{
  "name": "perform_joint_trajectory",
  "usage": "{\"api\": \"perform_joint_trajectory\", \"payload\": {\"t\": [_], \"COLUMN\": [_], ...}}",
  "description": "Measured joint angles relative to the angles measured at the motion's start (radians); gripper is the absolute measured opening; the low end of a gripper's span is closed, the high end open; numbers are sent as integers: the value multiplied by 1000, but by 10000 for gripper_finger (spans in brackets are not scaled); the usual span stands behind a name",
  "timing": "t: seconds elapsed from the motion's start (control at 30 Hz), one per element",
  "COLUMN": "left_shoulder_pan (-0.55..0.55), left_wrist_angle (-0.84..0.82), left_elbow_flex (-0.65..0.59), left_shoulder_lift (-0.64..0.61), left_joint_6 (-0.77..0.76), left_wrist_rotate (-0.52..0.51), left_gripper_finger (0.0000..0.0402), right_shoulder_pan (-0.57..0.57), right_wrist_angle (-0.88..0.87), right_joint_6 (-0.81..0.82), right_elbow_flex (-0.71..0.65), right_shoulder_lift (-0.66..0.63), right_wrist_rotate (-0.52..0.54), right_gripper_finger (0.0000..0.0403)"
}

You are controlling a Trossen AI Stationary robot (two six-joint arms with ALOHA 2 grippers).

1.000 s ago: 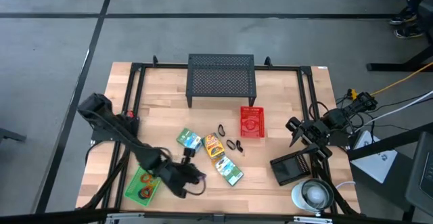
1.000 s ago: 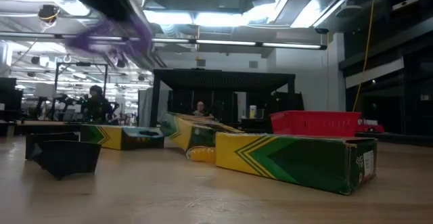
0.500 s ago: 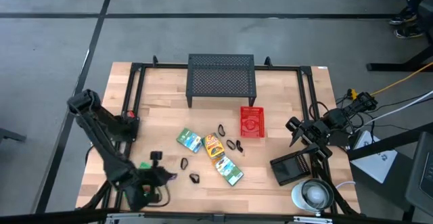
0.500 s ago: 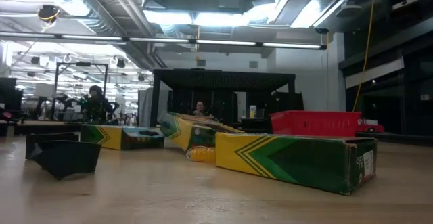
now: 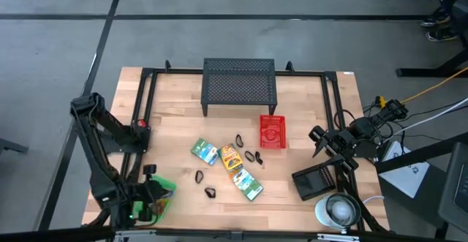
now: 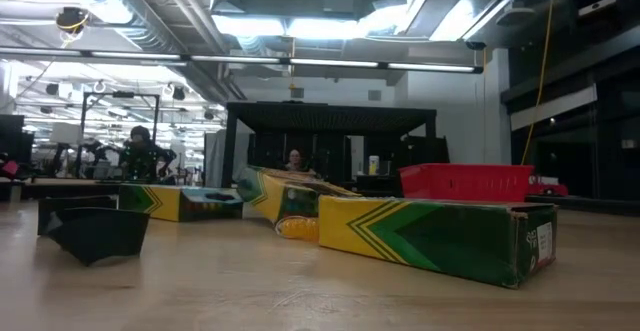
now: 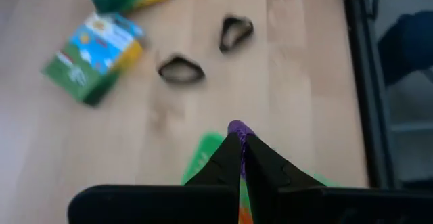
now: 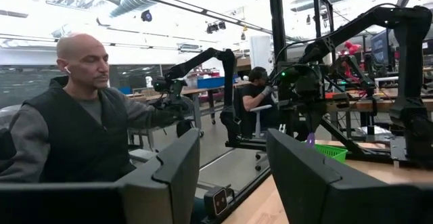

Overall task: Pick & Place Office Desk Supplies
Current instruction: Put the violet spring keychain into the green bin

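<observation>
My left gripper (image 5: 155,198) hangs over a green tray (image 5: 167,188) at the table's near left corner, shut on a purple loop (image 7: 237,127). Three printed packets (image 5: 205,152) (image 5: 231,157) (image 5: 248,186) lie flat mid-table, with small black clips (image 5: 199,176) (image 5: 210,192) beside them. The left wrist view shows two packets (image 7: 95,53), two clips (image 7: 180,70) and the tray (image 7: 205,155) below the fingers. My right gripper (image 5: 319,141) waits open at the table's right side. My left gripper pinches the purple loop between its two fingers, so that only a small purple bit (image 7: 237,126) shows past the fingertips. The fingers slant downward. The loop is lifted clear, above the green tray.
A black mesh stand (image 5: 239,85) stands at the far middle and a red box (image 5: 272,131) right of centre. A black flat item (image 5: 314,182) and a round white object (image 5: 336,210) sit at the near right. A person (image 8: 74,116) sits beyond the table.
My left gripper has swung from the table's near middle toward its left edge, rolling its wrist as it went, and now hangs over the green tray. The purple loop has travelled with it, clear of the table. The arm has left the low view.
</observation>
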Motion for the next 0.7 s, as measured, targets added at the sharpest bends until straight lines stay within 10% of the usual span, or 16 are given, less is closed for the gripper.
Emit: {"api": "perform_joint_trajectory", "payload": {"t": [0.7], "left_shoulder_pan": [-166], "left_wrist_angle": [5], "left_elbow_flex": [-125], "left_shoulder_lift": [-9], "left_joint_6": [-428], "left_wrist_rotate": [110], "left_gripper_finger": [37], "right_shoulder_pan": [0], "right_wrist_angle": [0], "right_joint_6": [1], "right_elbow_flex": [0], "right_shoulder_lift": [0], "right_wrist_rotate": [0], "right_gripper_finger": [172]}}
